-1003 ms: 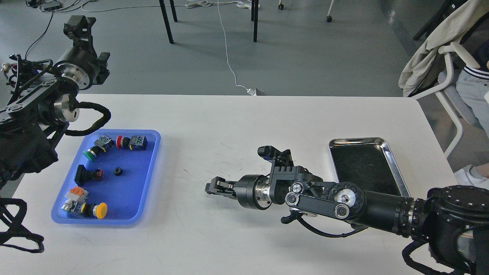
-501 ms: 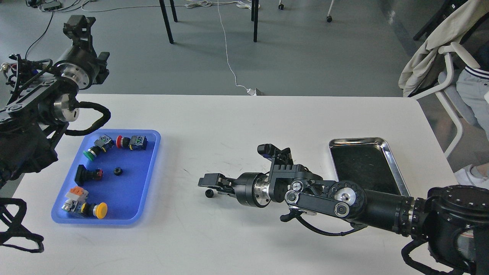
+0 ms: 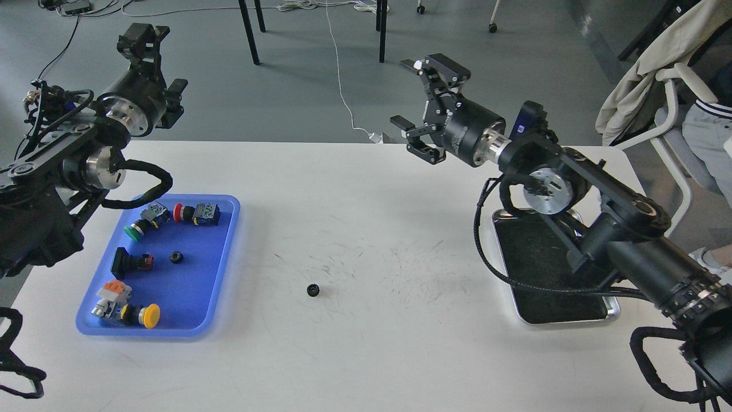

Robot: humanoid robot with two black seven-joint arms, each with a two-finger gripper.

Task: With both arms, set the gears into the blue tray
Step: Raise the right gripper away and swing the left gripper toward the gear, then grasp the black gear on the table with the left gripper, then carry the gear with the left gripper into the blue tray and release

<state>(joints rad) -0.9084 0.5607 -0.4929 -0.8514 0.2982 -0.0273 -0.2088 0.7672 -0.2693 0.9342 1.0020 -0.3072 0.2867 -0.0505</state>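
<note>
Black gear (image 3: 312,290) lies well below right gripper (image 3: 420,97).

Steel tray (image 3: 595,316) right; push-buttons (image 3: 197,213) left.

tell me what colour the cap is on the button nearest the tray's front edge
Yellow, clearest in the head view.

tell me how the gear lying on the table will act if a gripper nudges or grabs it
The gear lies flat on the table, so a nudge would probably slide it, not roll it. It is tiny, so likely light and easily flicked away. It looks rigid; its low profile may make a grasp slip.
</note>
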